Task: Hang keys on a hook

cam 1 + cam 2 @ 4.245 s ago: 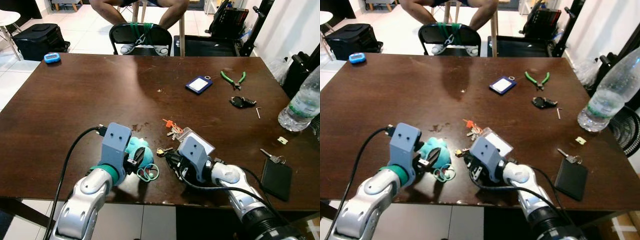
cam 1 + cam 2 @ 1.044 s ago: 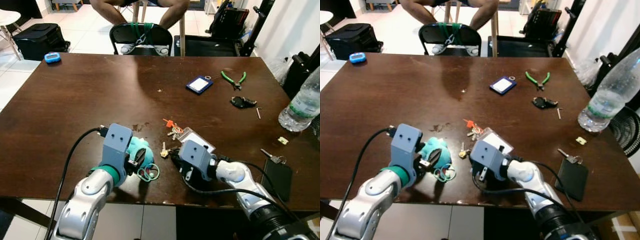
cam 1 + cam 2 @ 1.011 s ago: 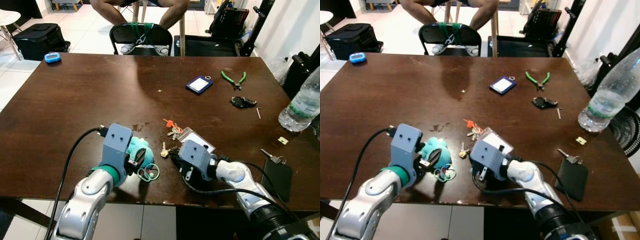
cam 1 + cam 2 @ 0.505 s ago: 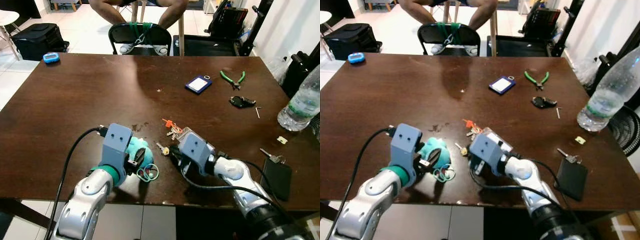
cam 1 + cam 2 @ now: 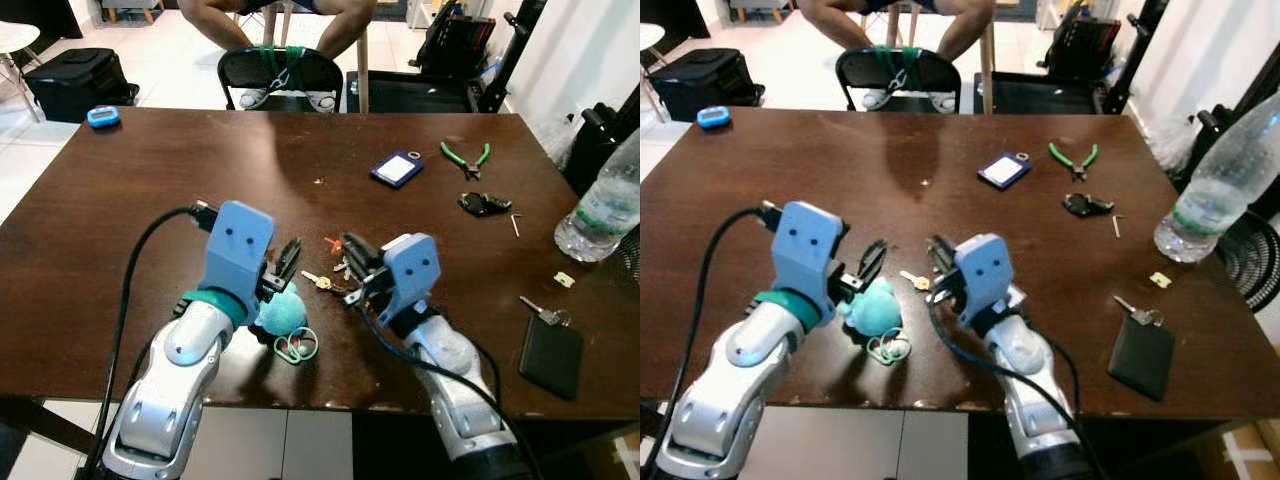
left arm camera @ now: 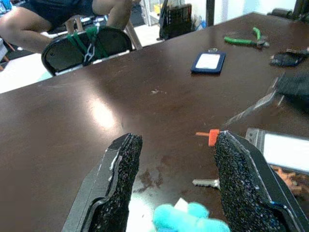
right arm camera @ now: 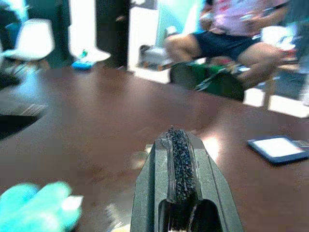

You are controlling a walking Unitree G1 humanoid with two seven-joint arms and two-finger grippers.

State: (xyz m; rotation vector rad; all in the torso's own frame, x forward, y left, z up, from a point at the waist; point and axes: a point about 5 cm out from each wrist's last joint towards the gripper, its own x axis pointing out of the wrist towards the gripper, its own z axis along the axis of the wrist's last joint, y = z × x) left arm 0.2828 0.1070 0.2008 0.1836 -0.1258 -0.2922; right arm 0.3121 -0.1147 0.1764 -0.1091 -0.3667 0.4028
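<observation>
Keys (image 5: pixel 318 281) on table, beside teal plush keychain (image 5: pixel 283 309).

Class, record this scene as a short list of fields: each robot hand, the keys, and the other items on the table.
left hand: open, raised above the teal fuzzy toy
right hand: shut, raised beside the keys; grip on them unclear
table: dark wood
other items: blue card holder, green pliers, water bottle, black wallet
</observation>
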